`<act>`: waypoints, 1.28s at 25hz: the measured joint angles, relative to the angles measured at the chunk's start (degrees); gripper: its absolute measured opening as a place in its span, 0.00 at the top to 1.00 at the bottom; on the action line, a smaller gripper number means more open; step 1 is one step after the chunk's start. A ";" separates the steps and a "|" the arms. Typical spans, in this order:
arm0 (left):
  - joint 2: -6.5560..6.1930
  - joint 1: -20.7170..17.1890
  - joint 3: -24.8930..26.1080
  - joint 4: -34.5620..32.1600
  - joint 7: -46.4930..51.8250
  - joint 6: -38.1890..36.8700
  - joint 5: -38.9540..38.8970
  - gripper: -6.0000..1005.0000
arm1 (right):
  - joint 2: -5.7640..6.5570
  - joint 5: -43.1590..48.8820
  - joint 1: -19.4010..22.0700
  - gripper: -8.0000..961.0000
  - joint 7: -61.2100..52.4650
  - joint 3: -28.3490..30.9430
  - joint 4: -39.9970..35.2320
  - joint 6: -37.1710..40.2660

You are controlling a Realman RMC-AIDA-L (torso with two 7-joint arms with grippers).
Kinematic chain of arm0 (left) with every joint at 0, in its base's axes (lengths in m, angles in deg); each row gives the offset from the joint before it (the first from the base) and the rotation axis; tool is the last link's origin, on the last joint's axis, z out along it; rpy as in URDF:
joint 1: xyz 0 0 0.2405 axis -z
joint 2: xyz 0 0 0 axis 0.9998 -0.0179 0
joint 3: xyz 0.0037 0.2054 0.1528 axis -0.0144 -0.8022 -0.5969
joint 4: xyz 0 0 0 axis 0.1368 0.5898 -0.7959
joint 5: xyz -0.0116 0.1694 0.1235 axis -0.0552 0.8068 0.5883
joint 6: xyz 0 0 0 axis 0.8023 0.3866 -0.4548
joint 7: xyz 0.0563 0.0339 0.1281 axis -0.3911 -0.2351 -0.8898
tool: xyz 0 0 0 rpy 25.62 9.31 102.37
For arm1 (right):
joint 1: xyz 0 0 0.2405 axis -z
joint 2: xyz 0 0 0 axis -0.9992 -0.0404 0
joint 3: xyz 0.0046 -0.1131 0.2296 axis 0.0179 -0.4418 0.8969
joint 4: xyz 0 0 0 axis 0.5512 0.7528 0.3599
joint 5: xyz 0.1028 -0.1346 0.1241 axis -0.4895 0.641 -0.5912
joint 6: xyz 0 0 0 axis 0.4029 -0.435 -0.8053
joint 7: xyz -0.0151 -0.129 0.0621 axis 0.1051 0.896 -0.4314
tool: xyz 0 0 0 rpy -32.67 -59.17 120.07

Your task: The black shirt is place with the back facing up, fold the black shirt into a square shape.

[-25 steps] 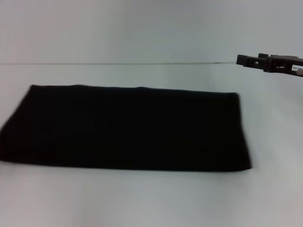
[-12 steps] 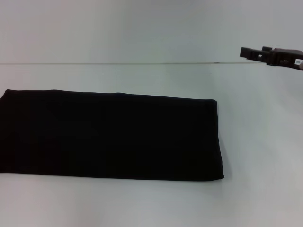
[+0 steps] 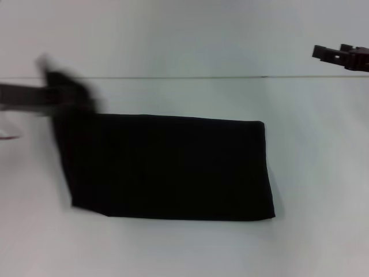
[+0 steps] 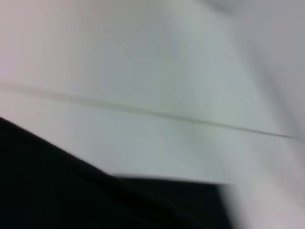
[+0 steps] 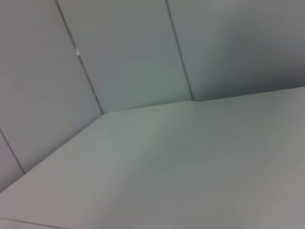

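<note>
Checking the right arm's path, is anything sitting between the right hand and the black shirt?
Nothing visible. The right hand hangs high at the far right, and only bare white table lies between it and the black shirt.

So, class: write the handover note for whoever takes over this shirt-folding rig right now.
Left end effector: over the black shirt's far-left corner, motion-blurred; it grips cloth.
Right end effector: raised far right, away from the shirt.
Shirt: flat on the white table except for its lifted left end, a wide folded rectangle, its left edge slanted.
Done: folded into a band.
Left: likely folding left over right to make a square, then squaring the edges.
</note>
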 joint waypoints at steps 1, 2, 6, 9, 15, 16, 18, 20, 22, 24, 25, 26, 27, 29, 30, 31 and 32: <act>1.50 1.92 -0.85 0.63 0.12 -0.94 -1.65 0.94 | 0.23 -0.03 0.05 0.05 0.03 -0.01 -0.02 0.07; 2.89 3.29 -1.60 1.20 0.13 -0.92 -2.74 0.93 | 0.46 -0.03 0.15 0.05 0.08 -0.01 -0.07 0.03; 8.57 7.45 -5.38 7.96 -1.51 4.55 -7.00 0.91 | 1.40 -0.06 0.68 0.05 0.59 -0.23 -0.09 0.41; 10.69 8.10 -6.95 17.33 -5.70 10.82 -11.57 0.89 | 1.83 -0.05 1.26 0.05 0.66 -0.43 -0.01 0.65; 11.18 6.33 -6.71 42.26 -25.28 23.34 -26.90 0.86 | 1.97 0.38 1.80 0.05 0.86 -0.85 -0.18 0.68; 11.29 5.80 -6.71 44.08 -28.17 23.15 -28.73 0.86 | 1.98 0.43 1.82 0.05 0.87 -1.23 -0.18 0.70; 11.35 5.16 -6.69 47.02 -31.90 22.31 -31.35 0.85 | 2.02 0.48 1.92 0.05 0.77 -2.17 -0.12 0.75; 11.36 5.07 -6.69 48.41 -32.97 21.53 -31.96 0.84 | 2.11 0.52 2.08 0.05 0.00 -3.61 0.10 0.81; 11.36 5.19 -7.01 48.95 -33.05 18.98 -31.68 0.80 | 2.34 0.56 2.32 0.05 -1.59 -5.36 0.25 1.04; 11.07 5.29 -7.98 48.31 -33.02 13.06 -31.23 0.72 | 2.72 0.76 2.62 0.05 -4.20 -7.25 0.30 1.95; 10.93 4.93 -8.47 47.37 -32.90 10.27 -31.15 0.68 | 2.98 1.16 2.71 0.05 -6.01 -8.02 0.30 2.96; 10.82 4.64 -8.78 46.69 -32.78 8.86 -31.14 0.64 | 3.21 1.62 2.71 0.05 -7.46 -8.53 0.32 3.88; 10.70 3.90 -9.50 44.86 -32.42 5.58 -31.11 0.60 | 3.43 2.20 2.67 0.05 -9.14 -8.85 0.35 5.03; 10.62 1.97 -11.25 41.36 -31.89 1.70 -31.13 0.55 | 3.94 3.80 2.32 0.05 -12.93 -9.22 0.60 7.84; 10.60 0.83 -12.74 39.32 -31.76 0.35 -31.13 0.53 | 4.20 4.61 2.06 0.05 -14.90 -9.28 0.94 9.19; 10.54 -0.34 -14.43 37.21 -31.79 -0.36 -31.14 0.50 | 4.70 5.83 1.59 0.05 -18.18 -9.32 2.17 11.90; 10.47 -1.62 -16.16 35.07 -31.95 -0.34 -31.14 0.48 | 4.70 5.83 1.59 0.05 -18.18 -9.32 2.17 11.90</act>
